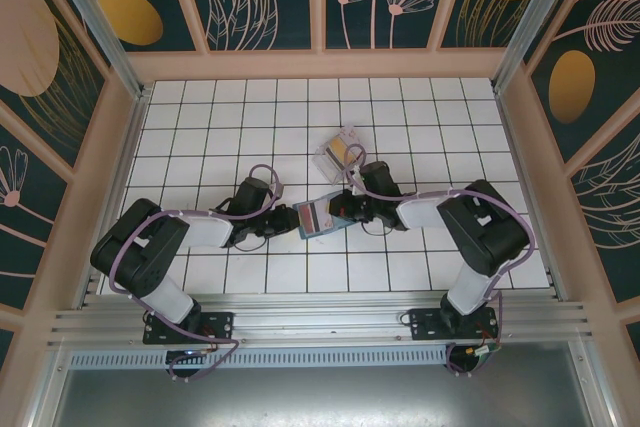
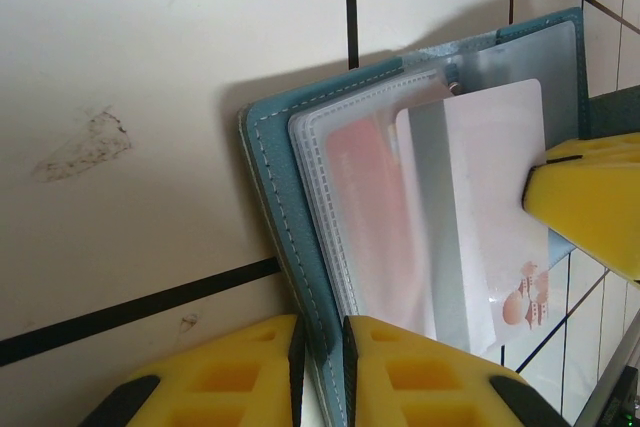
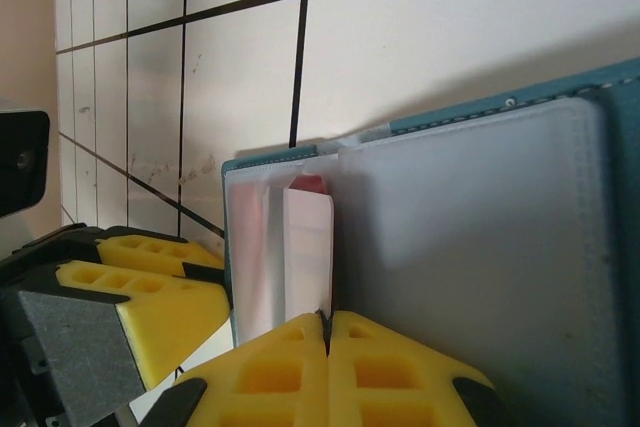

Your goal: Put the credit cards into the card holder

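Near the middle of the tabletop, which is made of glossy white square tiles with dark joints, we see the wallet lying open between the two arms. Its cover is teal with a pale stitched line along the edge, and the corners are rounded. Inside are clear plastic sleeves with a dotted welded border, thin and a little cloudy. One sleeve shows a pink-red card through the plastic.

A stiff pale card sticks partly out of the sleeves. It is a flat rectangle with a grey shiny stripe along its length and a small red ornament near one corner.

A card box stands just beyond the wallet, toward the far edge of the tabletop. It is a small clear box with a yellow-gold card inside. We cannot tell if it touches the wallet.

The left pincer has blocky yellow fingers with square hollows. They are nearly closed, with the teal cover edge of the wallet squeezed in the narrow gap.

The right pincer has its jaws pressed fully together, and they pinch the edge of the pale card.
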Controlling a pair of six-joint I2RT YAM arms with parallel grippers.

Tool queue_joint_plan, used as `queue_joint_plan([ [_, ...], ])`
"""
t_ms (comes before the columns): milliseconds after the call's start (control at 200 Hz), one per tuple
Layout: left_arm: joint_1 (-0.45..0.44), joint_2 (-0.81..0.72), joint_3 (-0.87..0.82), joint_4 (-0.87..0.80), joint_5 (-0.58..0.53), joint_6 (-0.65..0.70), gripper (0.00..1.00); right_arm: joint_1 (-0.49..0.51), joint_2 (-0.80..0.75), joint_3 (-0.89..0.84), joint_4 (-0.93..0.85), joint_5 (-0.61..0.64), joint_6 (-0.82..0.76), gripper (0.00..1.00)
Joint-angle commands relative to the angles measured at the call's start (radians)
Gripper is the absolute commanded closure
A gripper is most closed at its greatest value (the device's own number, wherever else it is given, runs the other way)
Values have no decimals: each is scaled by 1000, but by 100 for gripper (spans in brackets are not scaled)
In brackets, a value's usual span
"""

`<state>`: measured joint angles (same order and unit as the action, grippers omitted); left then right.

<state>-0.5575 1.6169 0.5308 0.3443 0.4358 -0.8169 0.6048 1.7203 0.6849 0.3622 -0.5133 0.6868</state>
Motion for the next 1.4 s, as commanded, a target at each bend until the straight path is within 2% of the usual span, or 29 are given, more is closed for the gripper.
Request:
queue_joint_plan([
  [0, -19, 33, 2, -28, 9, -1, 79, 22, 35, 31, -5, 26, -12, 100],
  [460, -20, 37, 24, -48, 7, 6, 79, 102, 107, 160, -157, 27, -149, 100],
  [766, -20, 41, 17, -51, -12, 13, 79, 114, 99, 195, -278, -4, -256, 100],
  [1061, -21, -9, 18, -101, -67, 28, 80, 113, 5, 222, -379, 107, -255, 90],
  [1236, -19, -63, 47, -206, -142, 75, 81, 106, -52, 252, -445, 187, -262, 76],
  [1391, -18, -118, 65, -215, -158, 52, 80, 95, -100, 234, -455, 201, -251, 73],
])
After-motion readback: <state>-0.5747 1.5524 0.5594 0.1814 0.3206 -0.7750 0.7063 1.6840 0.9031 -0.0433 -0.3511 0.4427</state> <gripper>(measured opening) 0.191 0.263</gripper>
